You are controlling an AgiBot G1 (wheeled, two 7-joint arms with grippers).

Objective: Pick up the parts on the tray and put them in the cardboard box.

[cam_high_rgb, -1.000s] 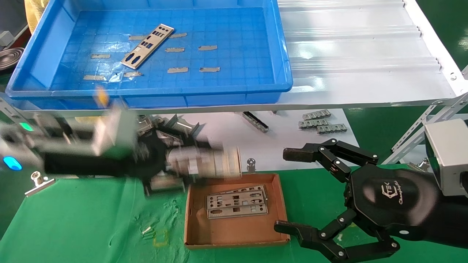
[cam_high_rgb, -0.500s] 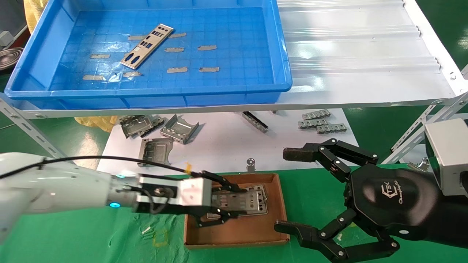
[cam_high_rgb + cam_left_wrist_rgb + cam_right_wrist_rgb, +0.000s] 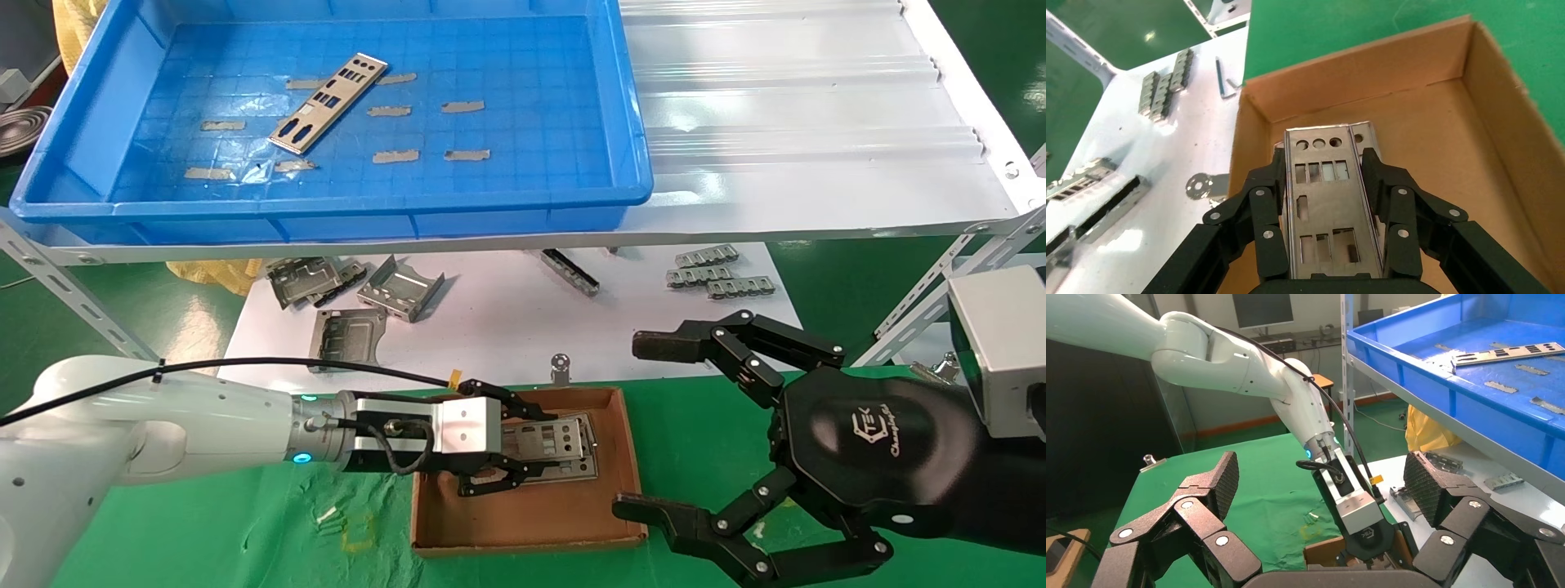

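My left gripper [image 3: 533, 447] is shut on a thin silver plate [image 3: 549, 439] and holds it by its long edges, low over the brown cardboard box [image 3: 523, 514]. In the left wrist view the plate [image 3: 1327, 208] sits between the fingers of the left gripper [image 3: 1322, 160], above the box floor [image 3: 1438, 122]. Other plates [image 3: 578, 467] lie in the box beneath it. One more plate [image 3: 328, 103] lies in the blue tray [image 3: 409, 200] on the shelf; it also shows in the right wrist view [image 3: 1511, 352]. My right gripper [image 3: 645, 425] hangs open and empty to the right of the box.
Folded grey brackets [image 3: 359, 294] and small notched strips [image 3: 719, 273] lie on the white sheet under the shelf. A white corrugated shelf [image 3: 817, 122] runs to the right of the tray. Green cloth [image 3: 204, 523] covers the table around the box.
My left arm swung down from in front of the shelf to the box with the plate in its fingers, then edged further over the box. The right arm has not moved.
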